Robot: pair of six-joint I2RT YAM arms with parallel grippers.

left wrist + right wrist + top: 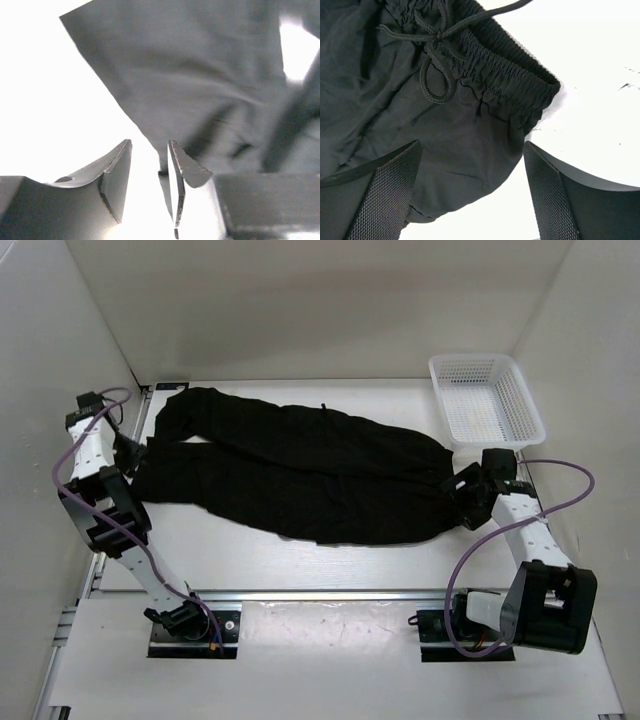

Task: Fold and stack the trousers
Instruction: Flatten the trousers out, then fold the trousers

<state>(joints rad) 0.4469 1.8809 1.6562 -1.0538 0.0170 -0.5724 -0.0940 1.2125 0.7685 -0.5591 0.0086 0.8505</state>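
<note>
Top view: the black trousers (300, 475) lie spread across the bench (350, 570), legs to the left, waist to the right, not yet folded. The white mesh basket (478, 359) stands apart at the far right corner. The left tool (133, 453) sits at the leg ends and the right tool (458, 486) at the waist.

Left wrist: the fingers (117, 175) stand partly apart with bare bench between them. The leg cloth lies just ahead, and nothing is gripped.

Right wrist: the pads (390, 195) are spread wide over the elastic waistband (510, 70) and drawstring (432, 75), holding nothing.

This looks like the approach before the first fold. Next, each tool likely needs to lower and pinch its cloth edge.
</note>
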